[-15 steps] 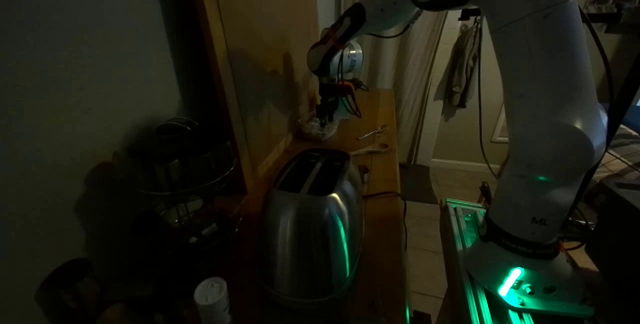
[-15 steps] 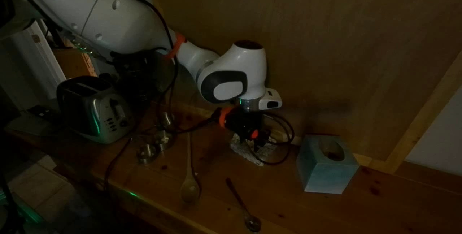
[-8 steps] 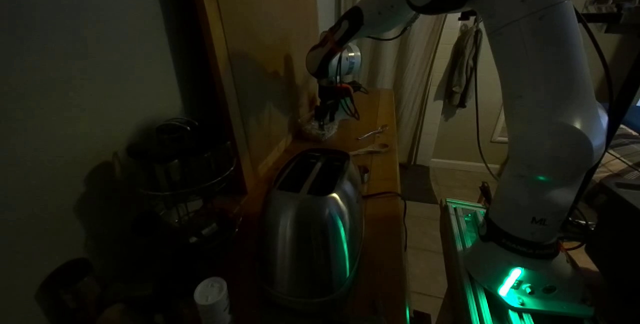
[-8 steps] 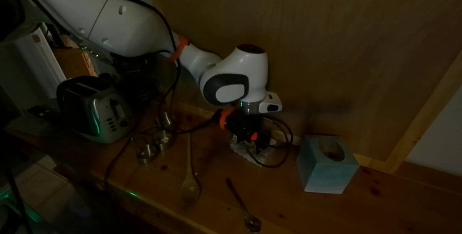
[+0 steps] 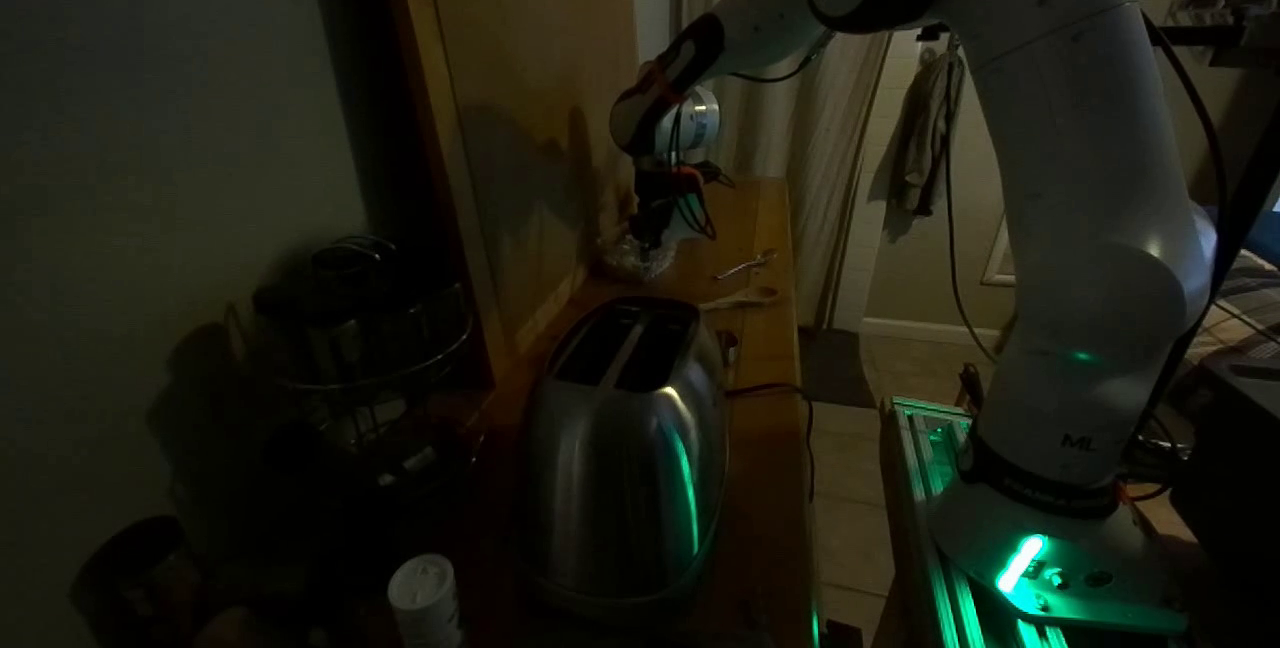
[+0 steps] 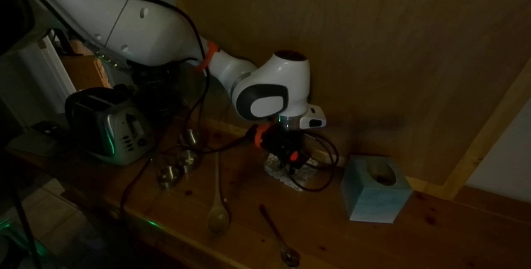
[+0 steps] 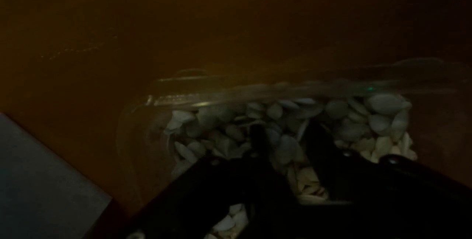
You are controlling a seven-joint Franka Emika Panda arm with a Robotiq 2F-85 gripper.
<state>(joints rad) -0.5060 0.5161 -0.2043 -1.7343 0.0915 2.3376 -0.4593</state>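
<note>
My black gripper (image 7: 284, 124) points down into a clear plastic container (image 7: 177, 100) filled with pale, flat, seed-like pieces (image 7: 383, 104). In the wrist view its two fingers stand partly apart, with loose pieces visible in the gap. One pale piece lies against the tip of the right-hand finger (image 7: 319, 150); I cannot tell whether it is pinched. Both exterior views show the gripper (image 6: 293, 167) over the container (image 6: 286, 177), hiding part of it. The fingertips look level with the pieces, though the dark picture leaves contact unclear.
A light blue tissue box (image 6: 377, 198) stands beside the container. A wooden spoon (image 6: 218, 219), a metal spoon (image 6: 290, 256) and small metal cups (image 6: 168, 176) lie on the wooden counter (image 6: 352, 244). A toaster (image 5: 630, 458) stands farther along, and a wooden panel (image 6: 373, 53) rises behind.
My arm has sunk a little over the container and shifted slightly. The fingers, spread wider half a second ago, have drawn closer together.
</note>
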